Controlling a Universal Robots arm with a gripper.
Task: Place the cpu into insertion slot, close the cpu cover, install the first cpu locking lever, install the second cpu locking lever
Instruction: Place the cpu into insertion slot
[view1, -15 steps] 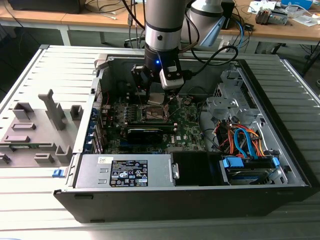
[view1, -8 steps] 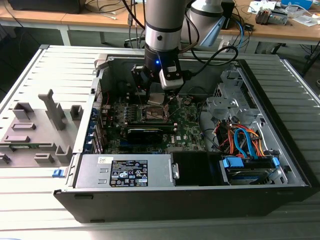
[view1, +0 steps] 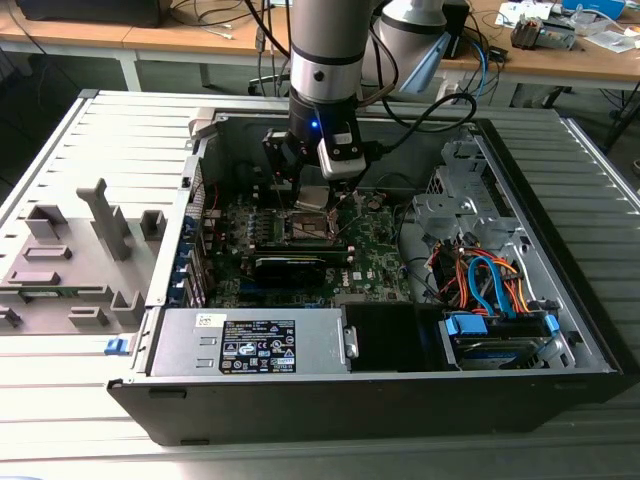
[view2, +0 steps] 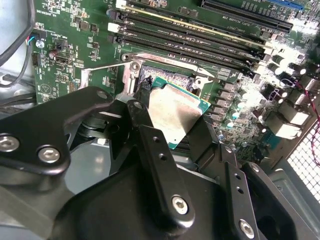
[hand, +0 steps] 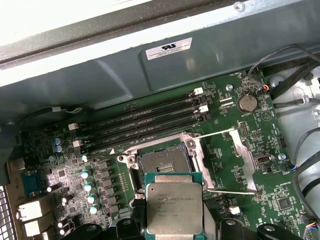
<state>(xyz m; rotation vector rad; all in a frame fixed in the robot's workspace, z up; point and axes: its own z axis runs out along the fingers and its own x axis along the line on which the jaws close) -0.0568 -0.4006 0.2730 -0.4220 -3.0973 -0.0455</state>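
Jaws are clenched on the small flat square cpu with the dull silver-grey metal top (view2: 175, 116), gripping opposite edges. Close beneath the jaws sits the square dark-centred, silver-rimmed insertion slot (hand: 162, 164), uncovered, on the green motherboard (view1: 382, 256).

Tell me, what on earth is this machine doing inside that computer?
A robot arm is reaching down into an open computer case. Its gripper is clamped on a small square chip with a silvery top, held just above the green board. The socket meant for the chip is empty, and the chip is not yet in it. The socket's thin metal cover lies flipped open beside it.
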